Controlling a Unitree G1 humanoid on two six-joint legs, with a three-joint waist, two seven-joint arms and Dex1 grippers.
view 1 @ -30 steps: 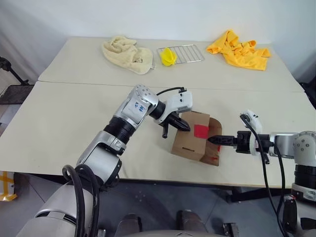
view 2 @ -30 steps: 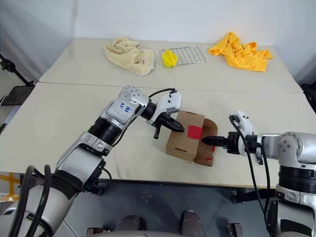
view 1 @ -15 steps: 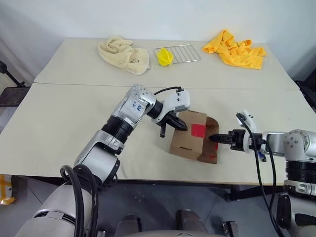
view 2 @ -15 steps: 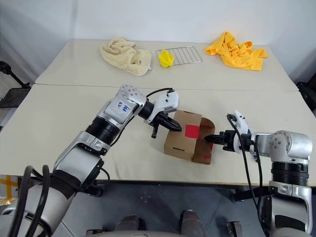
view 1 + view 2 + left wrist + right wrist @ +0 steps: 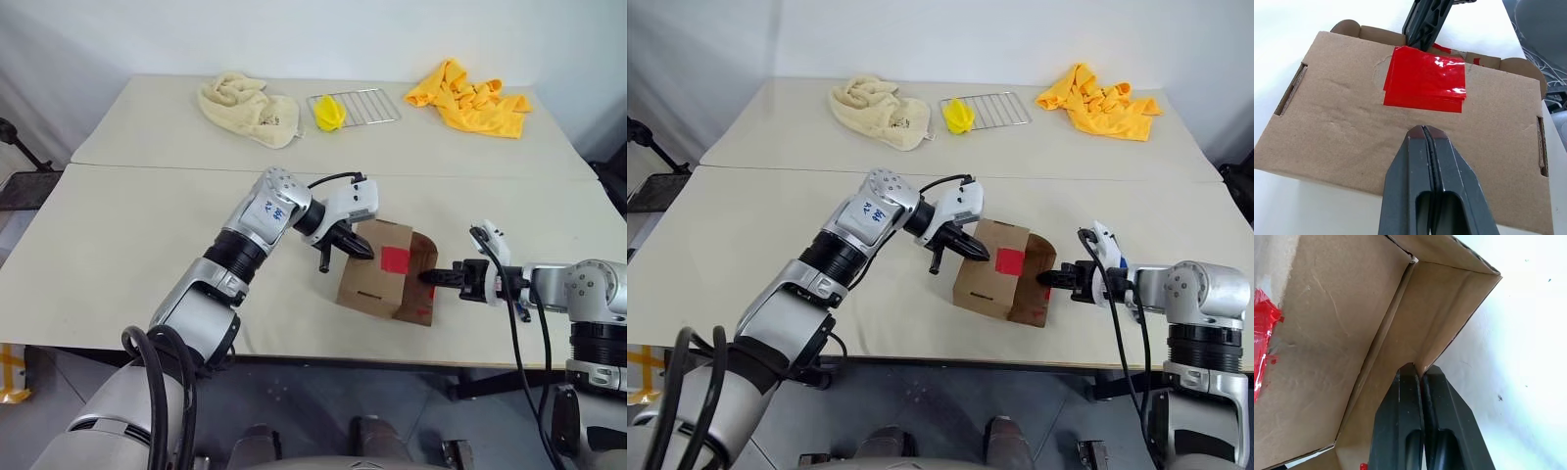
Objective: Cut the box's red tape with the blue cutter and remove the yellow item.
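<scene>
Two grippers bracket the box [image 5: 384, 272] at the bench's [image 5: 118, 235] near edge: the left gripper [image 5: 1424, 131], jaws together, presses its lid beside the red tape [image 5: 1425, 79]; the right gripper [image 5: 1418, 374], nearer the open end, has jaws clamped on its flap [image 5: 1440, 328].

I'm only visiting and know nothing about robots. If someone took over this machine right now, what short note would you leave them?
Left gripper: shut, holding nothing, tips pressing on the box lid beside the red tape.
Right gripper: shut on the edge of the box's opened side flap.
Box stands near the table's front edge.
Done: the side flap hangs open.
Left: pull the flap wider and take out the yellow item; I can't see inside yet.
</scene>
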